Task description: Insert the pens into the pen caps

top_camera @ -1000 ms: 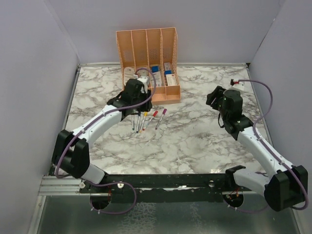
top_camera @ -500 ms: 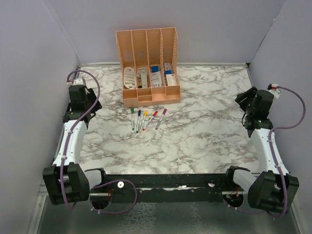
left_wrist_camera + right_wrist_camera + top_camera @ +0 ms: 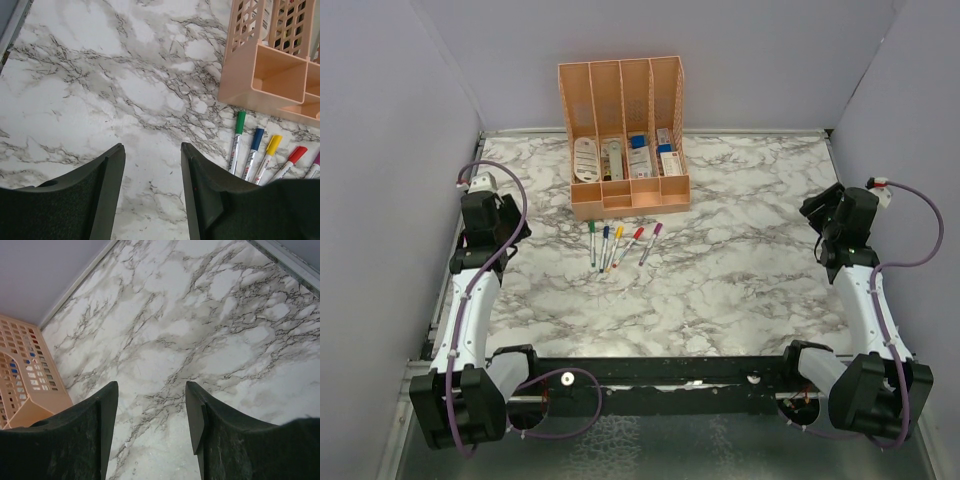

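Your L gripper (image 3: 151, 150) sits well left of organiser (image 3: 620, 90), R gripper (image 3: 151, 386) well right; both spread, empty. Its labels (image 3: 670, 160) are unreadable.

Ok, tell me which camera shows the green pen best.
Left wrist: the green pen lies close and sharp, its green end clear. Top external shows it tiny and distant. Right wrist misses it entirely.

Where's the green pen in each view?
Top external: green pen, leftmost of the five-pen row, just in front of the peach organiser.
Left wrist: green pen right of centre, below a corner of the peach organiser.
Right wrist: not in it.
Shared landmark: the peach organiser, at the right wrist view's left edge.
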### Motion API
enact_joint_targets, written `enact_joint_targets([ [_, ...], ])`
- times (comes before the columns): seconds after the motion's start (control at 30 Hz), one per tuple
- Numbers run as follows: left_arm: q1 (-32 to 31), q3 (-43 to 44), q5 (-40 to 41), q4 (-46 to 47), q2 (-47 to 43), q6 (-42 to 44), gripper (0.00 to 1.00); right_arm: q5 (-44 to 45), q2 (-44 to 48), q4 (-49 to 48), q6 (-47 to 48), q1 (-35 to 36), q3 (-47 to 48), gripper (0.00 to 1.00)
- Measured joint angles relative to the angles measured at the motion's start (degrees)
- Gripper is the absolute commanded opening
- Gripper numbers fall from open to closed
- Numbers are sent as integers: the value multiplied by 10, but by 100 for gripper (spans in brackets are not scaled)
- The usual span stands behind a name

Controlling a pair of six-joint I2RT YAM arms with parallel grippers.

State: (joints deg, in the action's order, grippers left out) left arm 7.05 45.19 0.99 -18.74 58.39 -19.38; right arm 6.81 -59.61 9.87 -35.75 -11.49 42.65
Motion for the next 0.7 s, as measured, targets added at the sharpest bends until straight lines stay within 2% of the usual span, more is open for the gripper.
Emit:
enact_joint_targets([
  [0.17, 0, 0, 3, 2, -2, -7, 55, 0, 2, 0, 0, 0, -5, 56],
  [0.23, 0, 0, 7, 2, -5, -8, 60, 0, 4, 0, 0, 0, -9, 56],
  [0.27, 0, 0, 10, 2, -7, -9, 73, 0, 5, 0, 0, 0, -11, 56],
  [0.33, 0, 0, 17, 2, -15, -7, 90, 0, 7, 0, 0, 0, -13, 56],
  [0.4, 0, 0, 25, 2, -23, -10, 98, 0, 8, 0, 0, 0, -13, 56],
  [0.7, 0, 0, 47, 1, -31, -15, 99, -2, 8, 0, 0, 0, -13, 57],
])
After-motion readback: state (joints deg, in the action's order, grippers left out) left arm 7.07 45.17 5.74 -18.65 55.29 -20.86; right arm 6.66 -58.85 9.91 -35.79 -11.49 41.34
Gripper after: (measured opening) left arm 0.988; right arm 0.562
